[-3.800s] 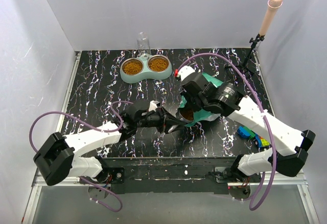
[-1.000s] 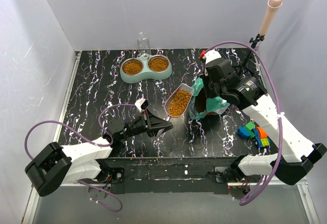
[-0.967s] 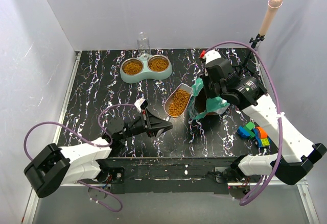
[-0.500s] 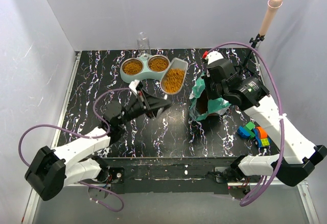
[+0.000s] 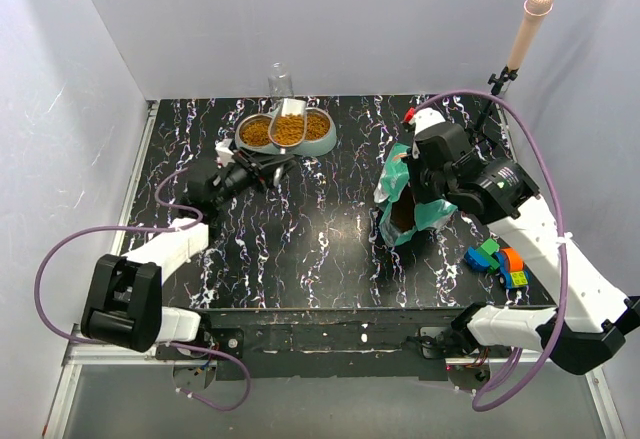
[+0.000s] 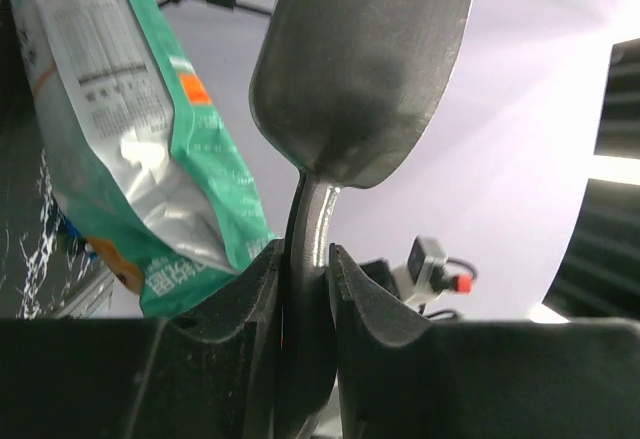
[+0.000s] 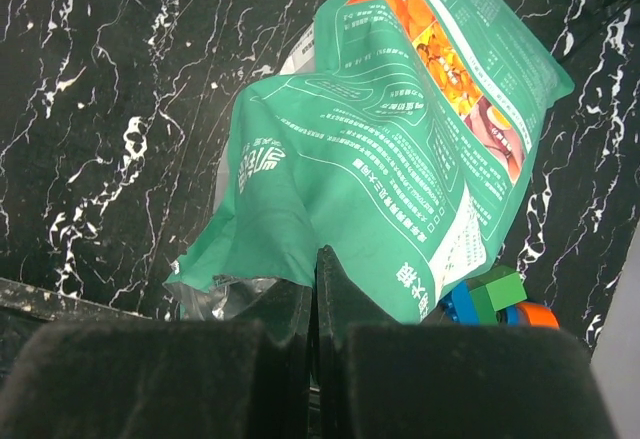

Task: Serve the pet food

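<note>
While the scoop (image 6: 365, 59) hangs over the bowl (image 5: 326, 146), serving looks nearly done

On the table (image 5: 200, 259), the right gripper (image 7: 315, 284) pinches the open bag (image 7: 400, 189) upright at right. At the far edge, both bowl wells hold pet food (image 5: 259, 133). The left gripper (image 6: 305, 259) clamps the scoop's handle; its load is not yet tipped out.

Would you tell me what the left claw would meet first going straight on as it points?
Probably the right gripper, across the table; whether the left claw would clear it is unclear.
</note>
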Robot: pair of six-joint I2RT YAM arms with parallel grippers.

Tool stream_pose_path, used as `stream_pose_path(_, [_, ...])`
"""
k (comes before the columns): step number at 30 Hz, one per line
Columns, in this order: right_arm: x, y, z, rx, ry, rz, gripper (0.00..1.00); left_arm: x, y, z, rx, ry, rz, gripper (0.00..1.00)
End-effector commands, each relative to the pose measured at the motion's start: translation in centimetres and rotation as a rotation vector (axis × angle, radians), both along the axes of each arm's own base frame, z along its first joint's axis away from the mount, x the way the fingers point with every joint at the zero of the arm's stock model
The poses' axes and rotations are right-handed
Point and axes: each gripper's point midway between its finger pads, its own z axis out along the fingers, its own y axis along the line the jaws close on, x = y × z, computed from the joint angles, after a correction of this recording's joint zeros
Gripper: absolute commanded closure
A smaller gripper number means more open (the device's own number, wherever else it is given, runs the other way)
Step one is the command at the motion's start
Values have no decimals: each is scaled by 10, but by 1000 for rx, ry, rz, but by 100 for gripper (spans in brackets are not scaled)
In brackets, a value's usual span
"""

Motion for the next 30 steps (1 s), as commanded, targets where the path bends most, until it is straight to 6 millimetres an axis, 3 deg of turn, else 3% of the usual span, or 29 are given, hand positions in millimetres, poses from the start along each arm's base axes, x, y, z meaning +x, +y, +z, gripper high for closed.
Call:
stream_pose_path(1, [-2,0,22,95,-73,-18,99,13,34,6,-12,-3,59,100])
stream_pose_path(6, [-7,5,20,134,-59,-1,99,29,63,-40,-10,179,184,100])
stream_pose_path(18, [-8,8,20,159,-74,20,99,78,79,-102,33,420,234,100])
stream_pose_path(22, [-9,7,18,159,-81,22,99,93,79,-108,33,470,241,100])
stream_pose_path(30, [-8,6,17,158,-92,22,99,110,75,-99,60,566,223,100])
